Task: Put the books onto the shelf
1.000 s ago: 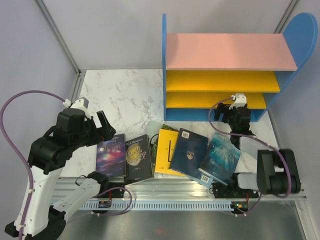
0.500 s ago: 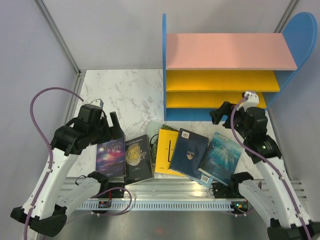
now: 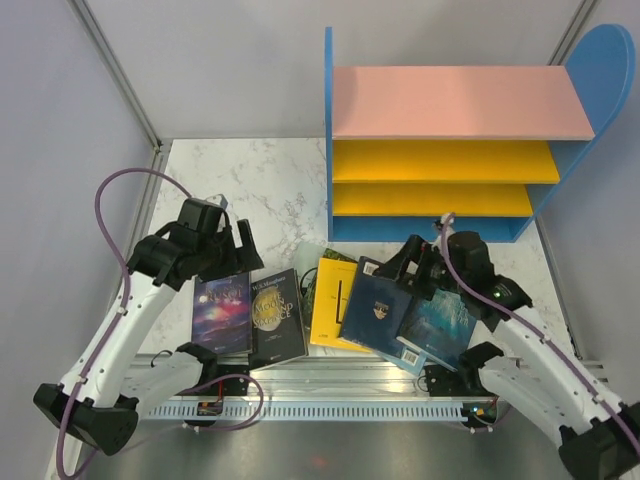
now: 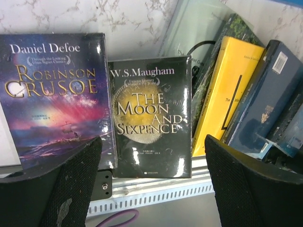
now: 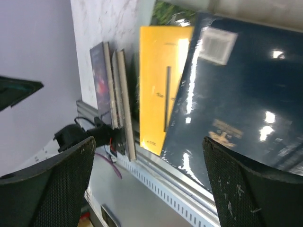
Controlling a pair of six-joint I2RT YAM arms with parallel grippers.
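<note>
Marble-pattern counter (image 3: 250, 190), six books flat along its near edge, left to right: purple book (image 3: 222, 312), black moon book (image 3: 277, 318), green book (image 3: 318, 265) partly under yellow book (image 3: 330, 305), navy book (image 3: 378, 305), teal book (image 3: 440, 325). Shelf (image 3: 460, 100) at far right, apart from them. Left hand (image 4: 152, 139) spread wide over purple and black covers, gripping nothing; right hand (image 5: 147, 139) spread wide over navy book, gripping nothing

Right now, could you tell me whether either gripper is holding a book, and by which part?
Nothing is held: the left gripper and the right gripper both stand open above the books.
</note>
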